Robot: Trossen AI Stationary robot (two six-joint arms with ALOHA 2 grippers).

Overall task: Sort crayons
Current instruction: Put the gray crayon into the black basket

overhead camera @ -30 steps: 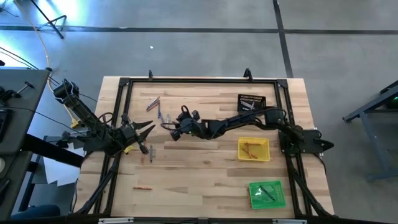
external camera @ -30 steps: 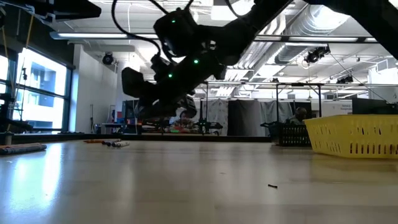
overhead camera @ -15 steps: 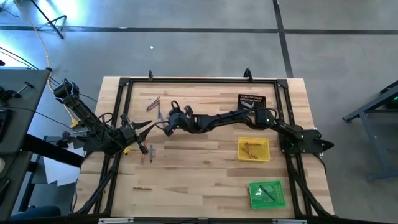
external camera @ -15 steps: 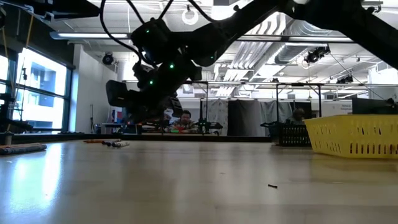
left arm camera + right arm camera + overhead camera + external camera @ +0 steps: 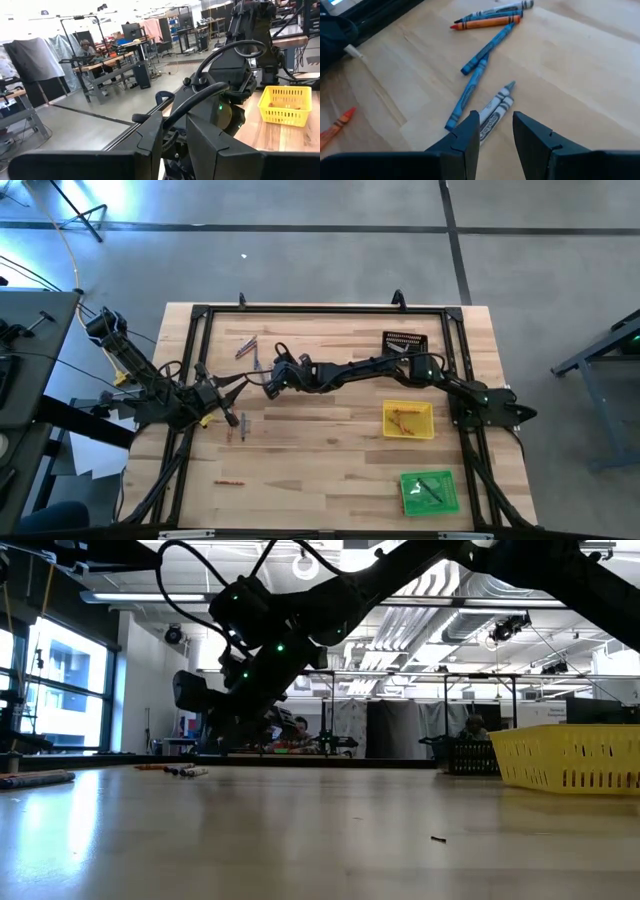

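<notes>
Two grey crayons (image 5: 499, 105) lie side by side on the wooden table (image 5: 330, 460), with two blue crayons (image 5: 470, 95) beside them. My right gripper (image 5: 495, 132) is open and low over the table, and its fingertips stand on either side of the grey crayons' near ends. In the high view it (image 5: 268, 383) is reached out to the table's left part. An orange, a blue and a grey crayon (image 5: 487, 22) lie farther off. My left gripper (image 5: 238, 383) waits open at the table's left edge.
A black tray (image 5: 403, 343), a yellow tray (image 5: 408, 420) with orange crayons and a green tray (image 5: 430, 492) with dark crayons stand on the right. Loose crayons lie at the left (image 5: 235, 427) and near the front (image 5: 228, 480). A black frame (image 5: 320, 310) runs round the table.
My right gripper has gone toward the table's left edge and a little down, and is now over the grey and blue crayons. The crayons lie as before.
</notes>
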